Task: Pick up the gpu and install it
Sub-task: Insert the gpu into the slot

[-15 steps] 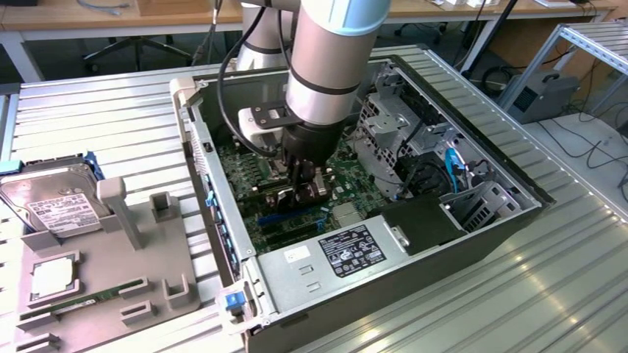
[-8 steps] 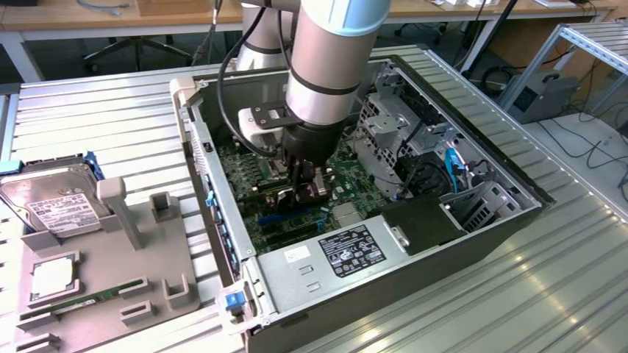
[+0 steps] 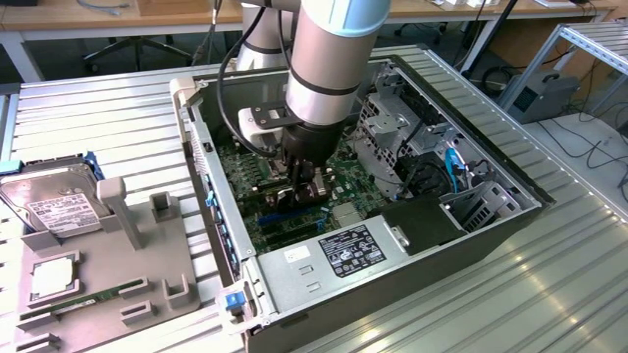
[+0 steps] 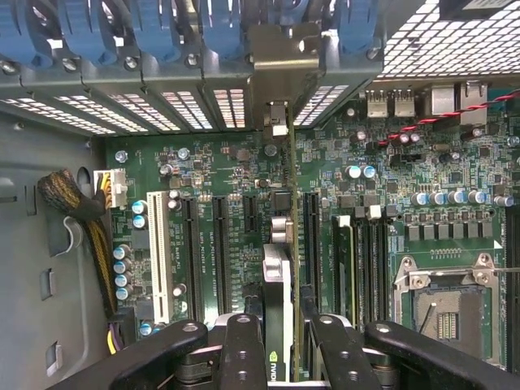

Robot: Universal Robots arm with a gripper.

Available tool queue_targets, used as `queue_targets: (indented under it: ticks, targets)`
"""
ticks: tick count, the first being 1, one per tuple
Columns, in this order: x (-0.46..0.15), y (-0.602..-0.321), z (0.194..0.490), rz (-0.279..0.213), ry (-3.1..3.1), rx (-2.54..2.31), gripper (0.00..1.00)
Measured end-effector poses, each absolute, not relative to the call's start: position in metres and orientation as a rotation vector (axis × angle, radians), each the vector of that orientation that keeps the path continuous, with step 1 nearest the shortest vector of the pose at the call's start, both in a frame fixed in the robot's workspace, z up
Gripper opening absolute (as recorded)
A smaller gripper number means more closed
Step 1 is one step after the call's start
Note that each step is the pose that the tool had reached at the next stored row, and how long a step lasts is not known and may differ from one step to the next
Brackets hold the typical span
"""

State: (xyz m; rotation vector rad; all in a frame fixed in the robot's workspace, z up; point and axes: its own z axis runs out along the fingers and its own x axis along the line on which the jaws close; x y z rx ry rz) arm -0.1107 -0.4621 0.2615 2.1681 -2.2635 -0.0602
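Currently counting: one arm (image 3: 324,59), one gripper (image 4: 280,329), one gpu (image 4: 278,272), one open PC case (image 3: 442,279). On the gray fixture tray (image 3: 118,265) at the exterior view's left, one hard drive (image 3: 54,202) is sitting mid-left of frame and one memory stick (image 3: 73,303) is lying lower left. One power supply (image 3: 334,254) is sitting low centre inside the case. The wrist view is showing one white slot (image 4: 158,256), one CPU socket (image 4: 443,305) and one red-black twisted wire (image 4: 439,118).

Room: the case is lying open side up, and the arm is reaching down through it at frame centre. The drive cage (image 3: 387,129) is standing just beside the arm toward the exterior view's right. The rear wall (image 3: 201,147) is sitting near on the exterior view's left. A black cable (image 3: 223,88) is looping next to the arm.

Tool: two fingers (image 4: 244,345) are standing partly apart and clamping the gpu edge-on between them. The card is standing upright over the motherboard (image 4: 406,203), between black slots. Its silver bracket (image 4: 276,61) is lying at the rear slot row by the blue latches (image 4: 219,32). Can't tell whether it's fully seated.
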Motion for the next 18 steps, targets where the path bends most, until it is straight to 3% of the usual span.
queue_targets:
  ticks: [18]
  targets:
    - [-0.1109, -0.4606, 0.2611, -0.060, -2.258, 2.174, 0.27]
